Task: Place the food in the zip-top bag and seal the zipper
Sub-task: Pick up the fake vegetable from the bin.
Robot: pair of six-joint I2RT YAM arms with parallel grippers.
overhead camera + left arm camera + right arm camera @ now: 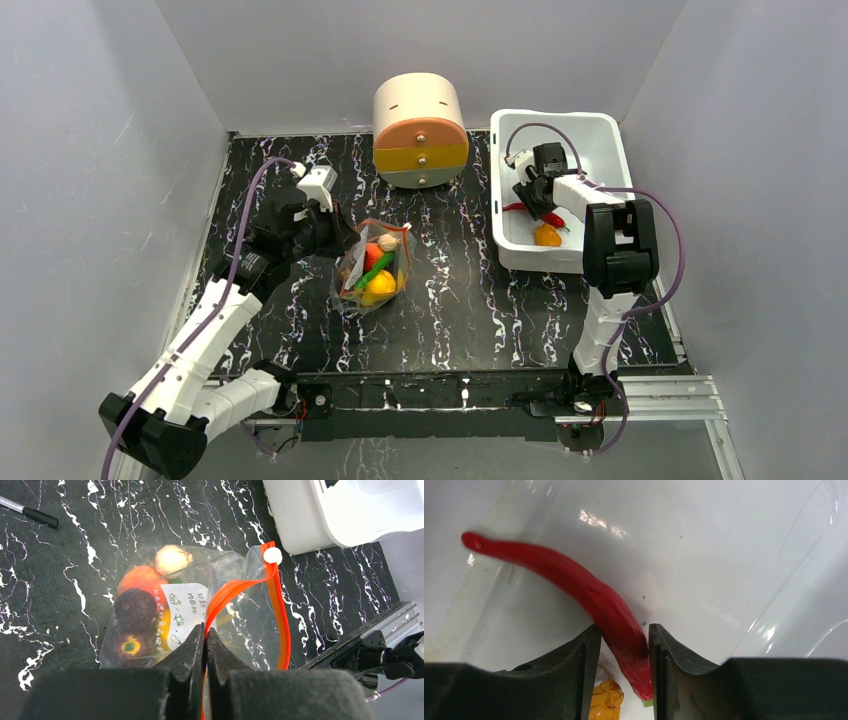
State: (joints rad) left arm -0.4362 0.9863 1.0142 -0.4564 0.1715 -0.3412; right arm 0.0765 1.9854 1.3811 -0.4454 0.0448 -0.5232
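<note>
Black marble-patterned desk, veined in white, carried the small clear crinkly zip-top bag a little left of its middle, well apart from the right edge. My left fingers were pressed fully together on the thin orange-red zipper strip at the bag's mouth, pinching one run of it. Beyond them the mouth gaped. The strip climbed to a small white slider tab and came back down the other side.

Through the plastic I could see a beige bulb, an orange round fruit and a dark maroon piece. In the top view a green chili and a yellow lemon showed too, all inside the bag. A white printed label lay against them.

At the far right corner of the desk sat a white rectangular plastic tub. My right fingers were down inside it, parted only by the thickness of the long red chili they gripped near its green stem end. The chili's tip pointed away over the tub's floor. A second orange fruit lay in the tub just beside the chili.

A cream round drum with an orange and yellow face stood at the far edge, between bag and tub. A black pen lay on the desk near the bag.
</note>
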